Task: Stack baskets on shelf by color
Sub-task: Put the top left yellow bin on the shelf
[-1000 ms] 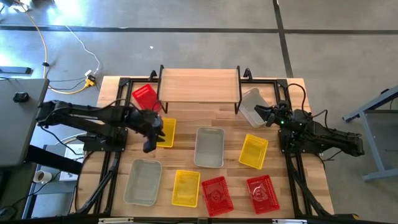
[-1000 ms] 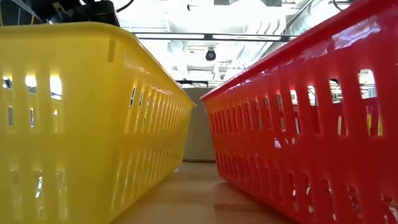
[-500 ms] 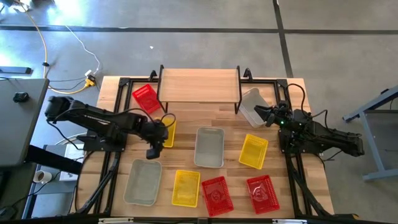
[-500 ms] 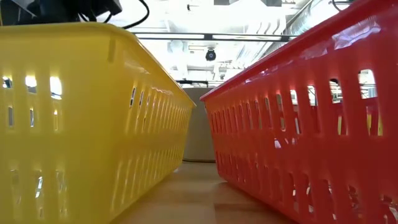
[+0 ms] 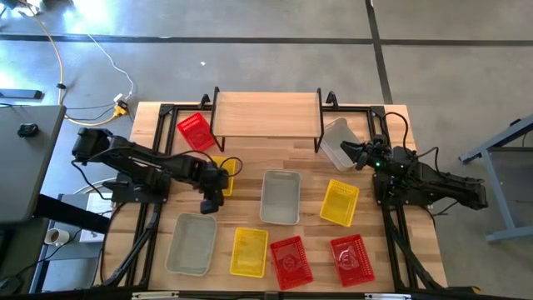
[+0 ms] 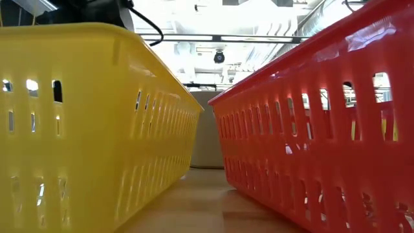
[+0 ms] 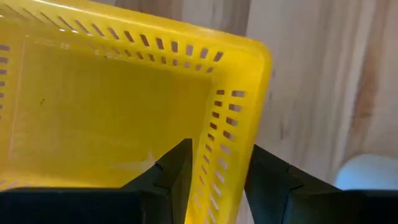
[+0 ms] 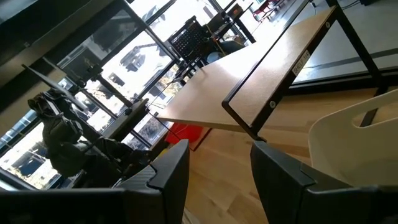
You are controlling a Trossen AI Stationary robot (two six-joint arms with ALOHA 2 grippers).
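Note:
My left gripper [image 5: 213, 190] hangs open over the near end of a yellow basket [image 5: 225, 173] that lies flat on the table. In the left wrist view its fingers straddle the wall of this yellow basket [image 7: 124, 106] near a corner. My right gripper [image 5: 346, 152] is open beside a tilted grey-white basket [image 5: 335, 140] at the right legs of the shelf [image 5: 266, 114]. A red basket [image 5: 194, 131] lies left of the shelf. The grey-white basket [image 8: 354, 137] shows beyond one finger. My left gripper comes from above with one finger [image 7: 177, 168] inside the yellow basket and the other outside its wall [image 7: 224, 143], close to a corner; I cannot tell whether they touch the wall. My right gripper stands by the grey-white basket's rim; whether it touches it I cannot tell.
A grey basket [image 5: 281, 197] and a yellow one [image 5: 340, 202] lie mid-table. Along the near edge lie a grey basket [image 5: 191, 243], a yellow [image 5: 249, 251] and two red ones [image 5: 291, 261] [image 5: 351, 258]. The low view is filled by a yellow basket [image 6: 84, 129] and a red basket [image 6: 323, 129].
My left gripper has come down over the yellow basket's near end. The baskets have stayed in place.

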